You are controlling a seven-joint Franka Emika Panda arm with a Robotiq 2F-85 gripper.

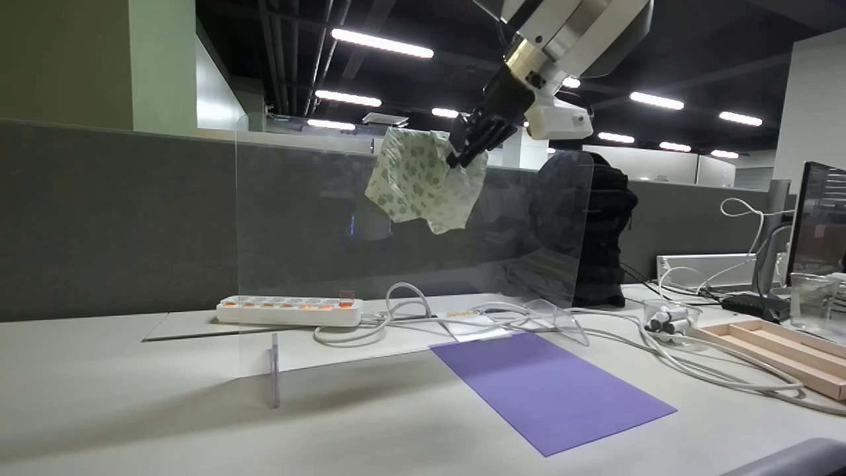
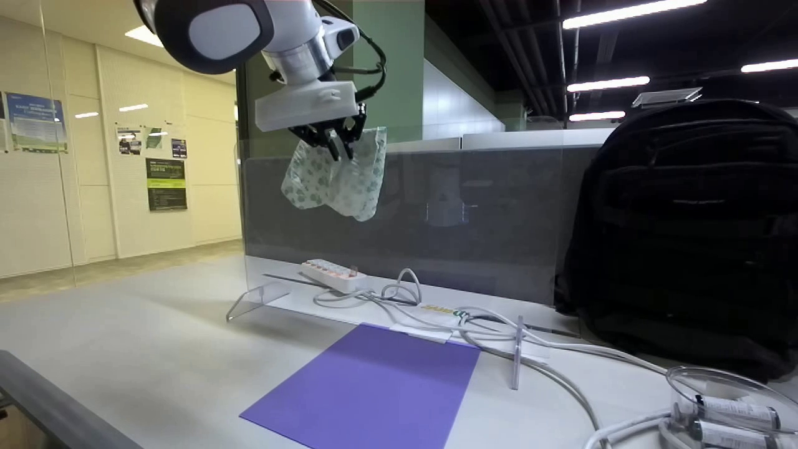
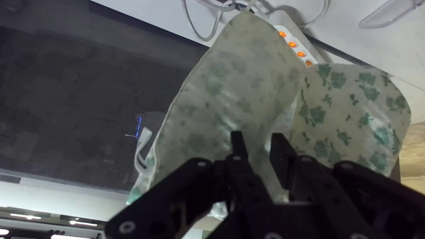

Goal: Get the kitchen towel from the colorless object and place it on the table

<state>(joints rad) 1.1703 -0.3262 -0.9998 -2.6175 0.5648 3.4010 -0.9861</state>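
One towel (image 1: 416, 182) draped over the clear panel (image 1: 310, 225) near the back edge of the surface (image 1: 357, 423), right at the hand (image 3: 258, 141); narrow gap between fingertips (image 3: 279, 147), can't tell whether gripping.

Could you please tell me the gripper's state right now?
Gripper: jaws partly apart, but whether they grip a fold of the kitchen towel cannot be told.
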